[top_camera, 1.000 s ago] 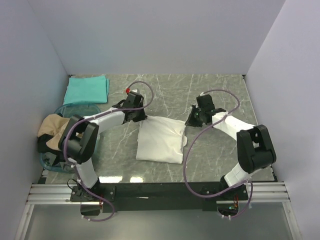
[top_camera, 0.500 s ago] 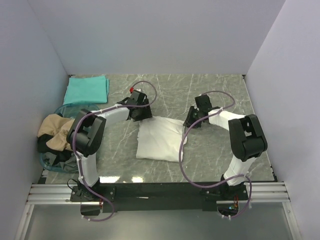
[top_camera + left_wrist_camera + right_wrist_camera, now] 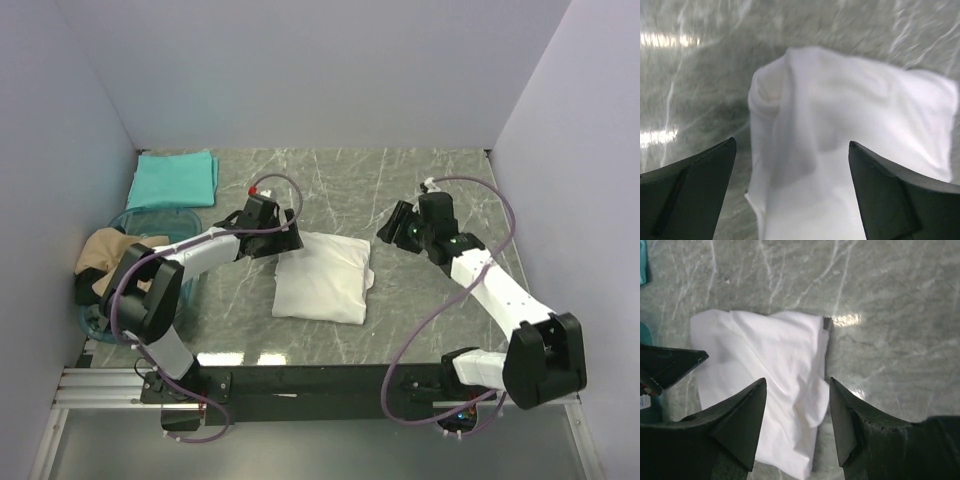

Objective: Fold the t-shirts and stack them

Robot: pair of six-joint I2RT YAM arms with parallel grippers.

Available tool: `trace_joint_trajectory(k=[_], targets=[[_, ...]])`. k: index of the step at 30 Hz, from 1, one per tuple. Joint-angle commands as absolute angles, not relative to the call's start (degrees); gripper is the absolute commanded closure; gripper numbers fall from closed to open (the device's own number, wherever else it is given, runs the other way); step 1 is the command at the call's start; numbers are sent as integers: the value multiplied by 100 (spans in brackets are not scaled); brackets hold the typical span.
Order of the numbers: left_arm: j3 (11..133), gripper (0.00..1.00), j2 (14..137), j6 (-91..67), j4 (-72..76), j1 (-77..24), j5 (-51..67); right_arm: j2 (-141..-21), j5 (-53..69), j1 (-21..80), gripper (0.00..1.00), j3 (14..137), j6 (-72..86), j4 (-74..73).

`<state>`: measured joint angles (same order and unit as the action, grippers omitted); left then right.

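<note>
A white t-shirt (image 3: 322, 278) lies folded in a rough rectangle mid-table. My left gripper (image 3: 283, 238) hovers at its far left corner, open, the cloth (image 3: 855, 115) spread below between its fingers (image 3: 695, 185) with nothing pinched. My right gripper (image 3: 392, 232) stands off the shirt's far right corner, open above that edge of the cloth (image 3: 760, 345). The jaws of the right gripper (image 3: 797, 380) hold nothing. A teal t-shirt (image 3: 175, 178) lies folded at the back left. The tan t-shirt (image 3: 105, 250) is bunched in the bin.
A clear blue-tinted bin (image 3: 150, 218) stands at the left edge with dark cloth (image 3: 95, 290) beside the tan one. Walls close the table at the back and on both sides. The left gripper's finger (image 3: 670, 365) shows in the right wrist view.
Both grippers have opened and let go of the white shirt's far corners. The right arm has drawn back to the right and the left has shifted slightly nearer. The shirt rests folded.
</note>
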<state>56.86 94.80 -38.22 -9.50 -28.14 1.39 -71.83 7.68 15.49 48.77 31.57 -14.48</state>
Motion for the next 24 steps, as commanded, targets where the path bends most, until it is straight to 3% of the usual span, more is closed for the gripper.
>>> trace_joint_trajectory(k=[1, 6, 15, 21, 24], targets=[[5634, 1, 9553, -3867, -957, -2970, 36, -6698, 545, 1521, 39, 4562, 3059, -1608], [5704, 2, 9808, -3937, -1168, -3216, 18, -5970, 378, 1512, 32, 4184, 3006, -1740], [6091, 23, 10538, -4324, -1626, -3832, -668, -5213, -104, 1512, 29, 4061, 2760, -2197], [6485, 54, 10942, -4570, -2248, -4236, -1683, -4922, -395, 1512, 28, 3999, 2646, -2206], [6907, 79, 11214, -4649, -2724, -4412, -2230, -4913, -588, 1521, 28, 3964, 2646, -2206]])
